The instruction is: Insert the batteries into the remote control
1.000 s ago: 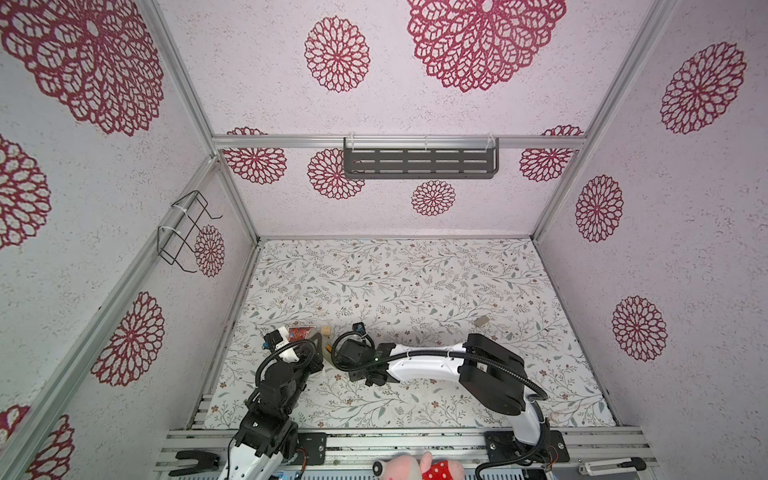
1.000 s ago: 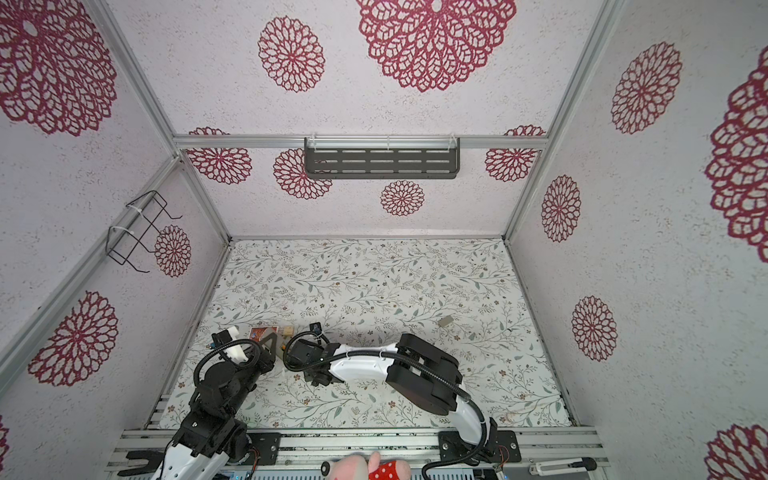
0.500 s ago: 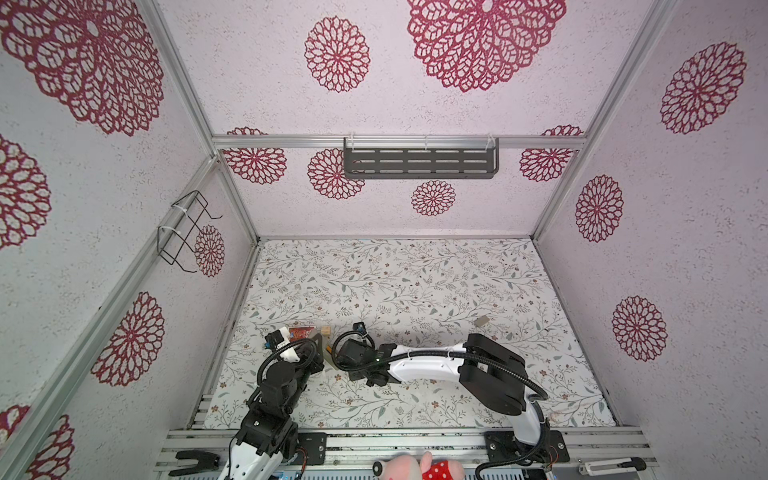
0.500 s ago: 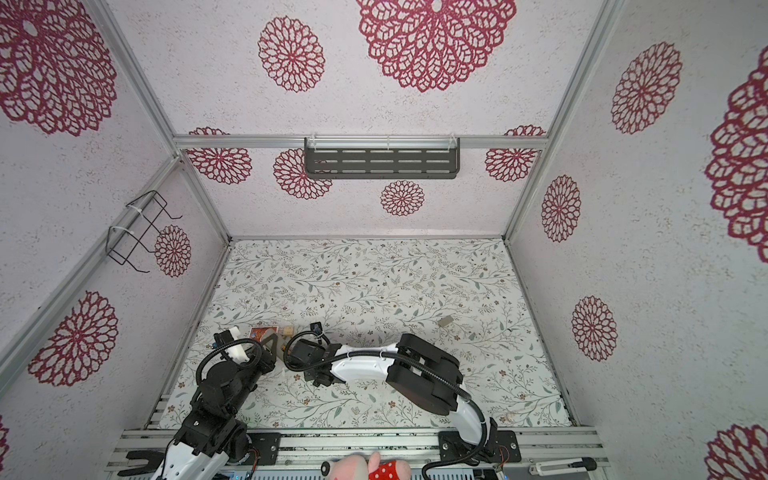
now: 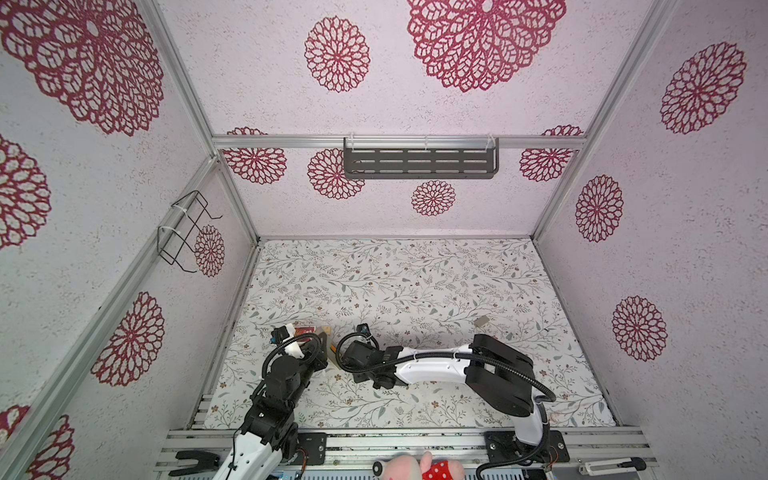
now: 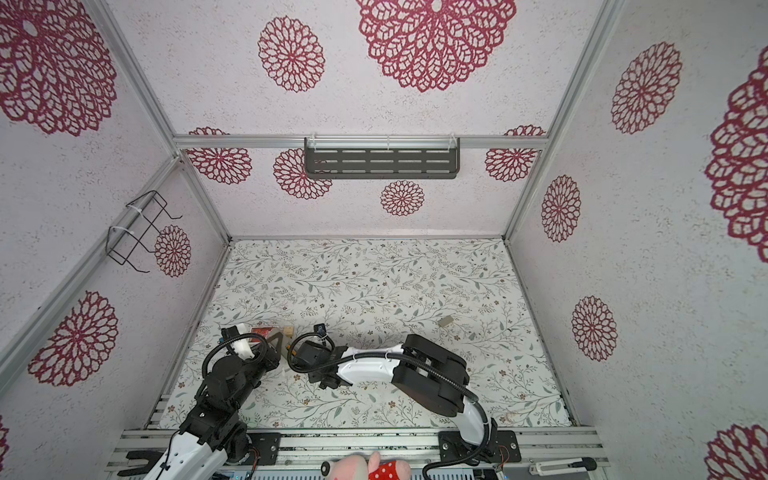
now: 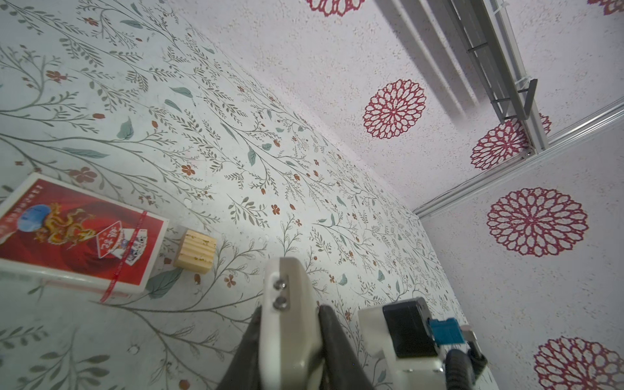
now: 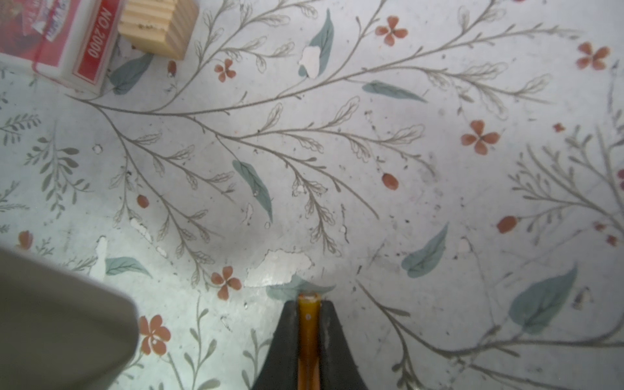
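In the left wrist view my left gripper (image 7: 292, 315) is shut on the remote control (image 7: 290, 337). The remote's beige-grey back and an end with two metal contacts stick out past the dark fingers. In the right wrist view my right gripper (image 8: 309, 305) is shut on an orange battery (image 8: 308, 324). The battery's pale tip pokes out just above the floral mat. The remote's corner (image 8: 60, 320) shows close beside it. In both top views the two wrists meet at the near left of the mat, with the remote (image 5: 332, 353) a pale sliver between them.
A red card box (image 7: 77, 233) and a small wooden block (image 7: 196, 251) lie side by side just beyond the grippers. A small pale grey piece (image 5: 482, 321) lies on the mat to the right. The left wall is close. A plush toy (image 5: 415, 469) sits at the front rail.
The right gripper's jaws have closed in on the orange battery. Both arms have stayed almost in place in the top views.
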